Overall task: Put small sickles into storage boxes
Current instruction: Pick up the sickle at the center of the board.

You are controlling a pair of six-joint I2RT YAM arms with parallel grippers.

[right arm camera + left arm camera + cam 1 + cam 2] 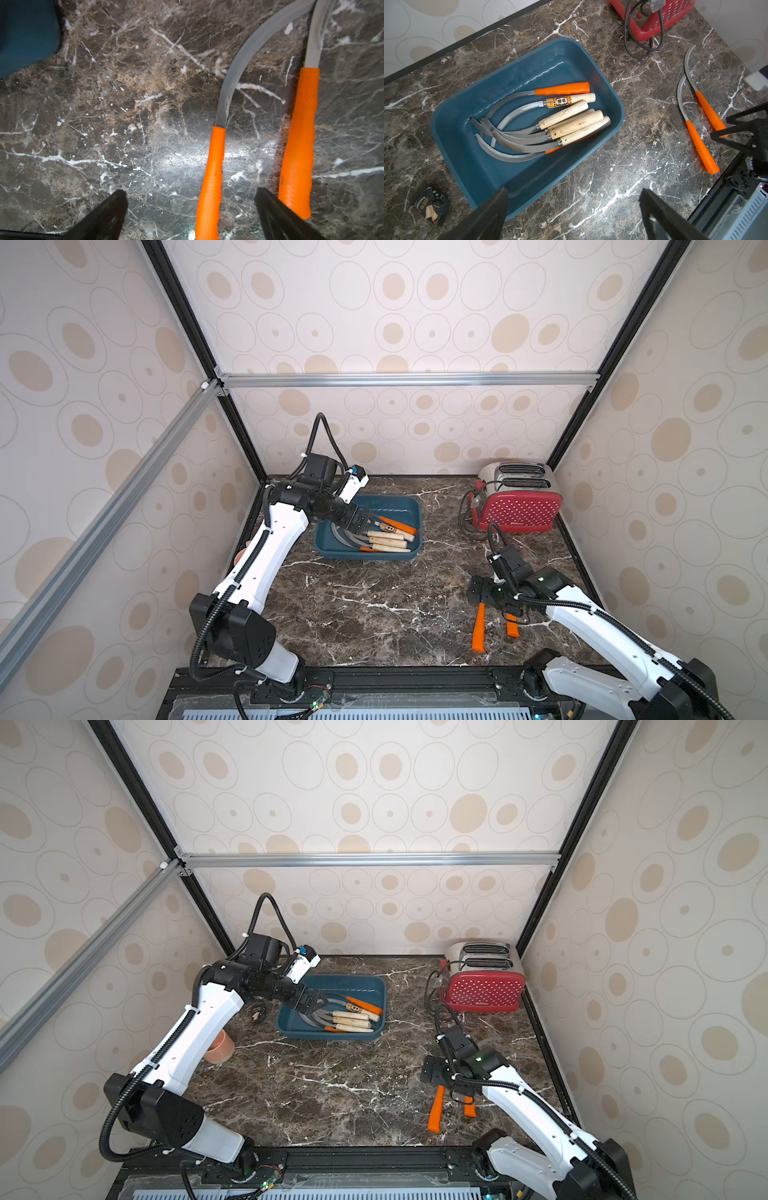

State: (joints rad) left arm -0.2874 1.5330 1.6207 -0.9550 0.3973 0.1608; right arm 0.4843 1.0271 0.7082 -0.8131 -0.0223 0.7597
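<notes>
Right end effector [191,192] gapes over two orange-handled, curved grey-bladed small sickles [214,166] near the front-right corner of the marble desk [104,124]; best centre one handle, clearing its neighbour.

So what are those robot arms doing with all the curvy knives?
They are tidying small sickles into the blue tray. A pile of sickles already lies inside it, and the left gripper hangs open above them, holding nothing. Two orange-handled sickles lie side by side on the marble table. The right gripper is open just over them, so it will probably grab one next.
</notes>
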